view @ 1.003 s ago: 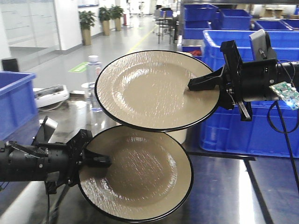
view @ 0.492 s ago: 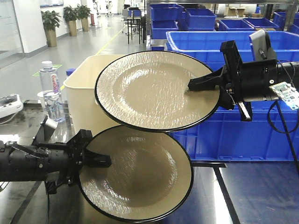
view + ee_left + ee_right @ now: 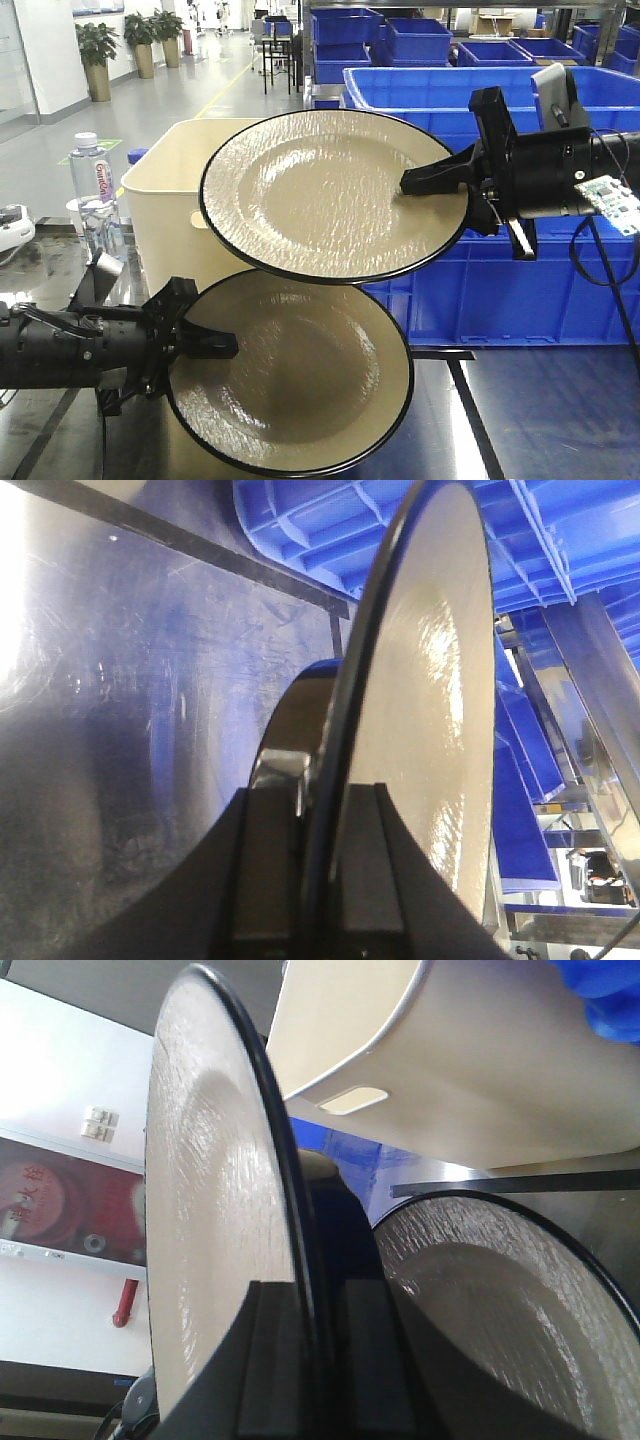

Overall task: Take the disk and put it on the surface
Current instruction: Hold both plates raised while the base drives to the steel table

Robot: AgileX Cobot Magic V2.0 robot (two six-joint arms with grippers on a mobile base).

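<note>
Gripping below: left hand point(image 3: 222, 347) is closed on the 9 o'clock rim of the lower disk point(image 3: 300, 375).
Grip above: right hand point(image 3: 412, 183) is closed on the 3 o'clock rim of the upper disk point(image 3: 320, 190).
Position: both are held over the worktop point(image 3: 545, 420), the upper disk at 12 o'clock of the lower disk.
Behind: cream bin point(image 3: 165, 200), blue crates point(image 3: 600, 290).

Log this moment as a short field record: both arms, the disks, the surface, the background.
left gripper: shut on lower disk, at its rim
right gripper: shut on upper disk, at its rim
look: both cream, black-rimmed, tilted toward camera; upper overlaps lower in front view
surface: dark, glossy, taped; neither disk lies flat on it
behind: cream bin, blue crates, water bottle
</note>
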